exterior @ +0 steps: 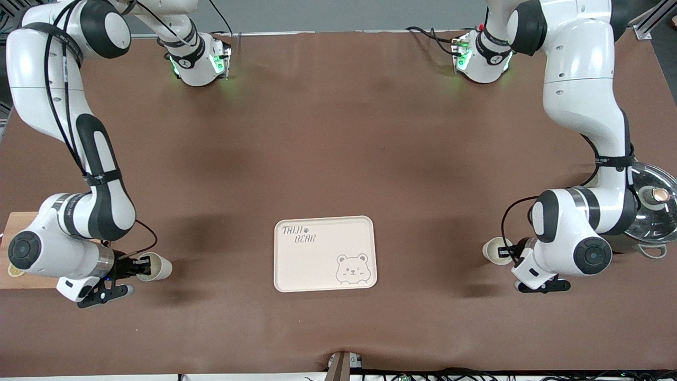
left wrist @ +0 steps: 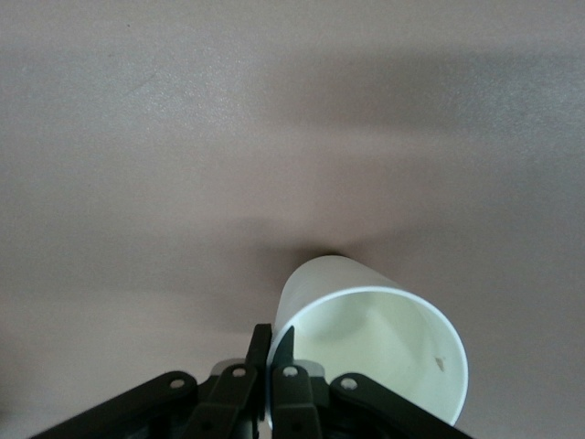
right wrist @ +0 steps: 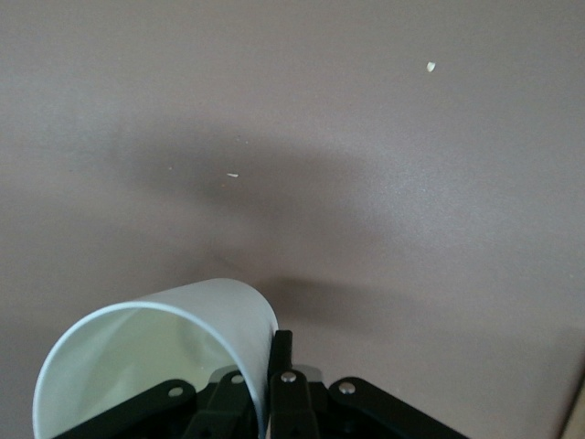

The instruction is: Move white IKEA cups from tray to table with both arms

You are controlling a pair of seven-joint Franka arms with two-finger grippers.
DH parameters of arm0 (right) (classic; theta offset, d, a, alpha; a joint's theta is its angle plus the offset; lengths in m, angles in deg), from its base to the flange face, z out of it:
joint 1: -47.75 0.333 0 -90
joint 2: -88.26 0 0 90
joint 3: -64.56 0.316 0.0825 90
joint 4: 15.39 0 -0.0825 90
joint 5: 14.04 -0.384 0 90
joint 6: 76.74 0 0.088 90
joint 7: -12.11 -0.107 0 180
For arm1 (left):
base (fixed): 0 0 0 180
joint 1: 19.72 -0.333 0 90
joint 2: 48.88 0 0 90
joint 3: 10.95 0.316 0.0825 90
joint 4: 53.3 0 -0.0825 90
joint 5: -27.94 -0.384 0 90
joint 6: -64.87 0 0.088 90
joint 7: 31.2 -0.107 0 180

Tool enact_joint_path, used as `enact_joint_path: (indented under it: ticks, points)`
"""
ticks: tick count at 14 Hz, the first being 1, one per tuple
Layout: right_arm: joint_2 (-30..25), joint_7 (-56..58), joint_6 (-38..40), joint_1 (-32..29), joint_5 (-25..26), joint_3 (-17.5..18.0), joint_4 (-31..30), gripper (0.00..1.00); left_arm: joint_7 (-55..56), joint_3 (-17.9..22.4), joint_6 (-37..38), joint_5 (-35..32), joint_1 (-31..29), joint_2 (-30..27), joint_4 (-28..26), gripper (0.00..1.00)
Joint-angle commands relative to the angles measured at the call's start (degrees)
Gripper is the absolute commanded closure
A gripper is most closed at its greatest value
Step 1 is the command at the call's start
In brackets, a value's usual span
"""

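Observation:
Each gripper pinches the rim of one of the two white IKEA cups, one finger inside the mouth and one outside. My right gripper (exterior: 138, 266) (right wrist: 275, 355) is shut on the cup (exterior: 158, 268) (right wrist: 151, 357) at the right arm's end of the table. My left gripper (exterior: 510, 253) (left wrist: 275, 346) is shut on the other cup (exterior: 494, 250) (left wrist: 379, 343) at the left arm's end. Both cups lean, mouths toward the wrists, low at the brown tabletop. I cannot tell whether they touch it. The cream bear-printed tray (exterior: 317, 267) lies between them with nothing on it.
A glass pot lid (exterior: 655, 210) rests past the left arm's elbow at the table's end. A wooden board (exterior: 16, 248) lies under the right arm's wrist. A small wooden piece (exterior: 341, 366) sticks up at the table's edge nearest the front camera.

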Motion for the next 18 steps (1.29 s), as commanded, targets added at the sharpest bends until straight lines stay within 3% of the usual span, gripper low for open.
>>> enact_joint_path:
  ticks: [1,3,4,5,7,9,10,11,18]
  points:
    - [1.09,0.91,-1.37,-0.81,-0.09,0.83,0.17,1.0,-0.91,-0.09,-0.27,1.09,-0.3,0.39,0.25,0.9]
    - [1.79,0.91,-2.95,-0.81,-0.09,0.83,0.17,1.0,-1.08,0.0,-0.27,0.82,-0.21,0.22,0.25,0.65]
    - [1.88,0.91,-3.13,-0.81,-0.09,0.83,0.17,1.0,-1.17,0.0,-0.27,0.74,-0.21,0.13,0.25,0.43]
    - [1.97,0.91,-3.13,-0.81,-0.09,0.83,0.17,1.0,-1.17,0.0,-0.27,0.65,-0.12,-0.05,0.25,0.32]
    - [2.06,0.91,-3.13,-0.81,-0.09,0.83,0.17,1.0,-1.43,0.09,-0.27,0.47,0.14,-0.66,0.33,0.0]
    - [2.06,0.74,-3.13,-0.63,-0.09,0.83,0.17,1.0,-3.44,0.26,-0.09,0.38,0.23,-1.71,0.42,0.0]
    - [2.06,0.3,-3.13,-0.54,-0.27,0.83,0.17,0.36,-3.89,0.26,0.34,0.47,0.23,-2.41,0.51,0.0]
    - [2.06,0.21,-3.22,-0.63,-0.27,0.83,0.17,0.0,-3.81,0.35,0.78,0.47,0.41,-3.64,0.42,0.0]
    - [0.31,-0.67,-1.99,-0.55,-0.36,1.0,0.88,0.0,-3.46,0.44,8.33,-0.32,0.32,-13.39,0.42,0.0]
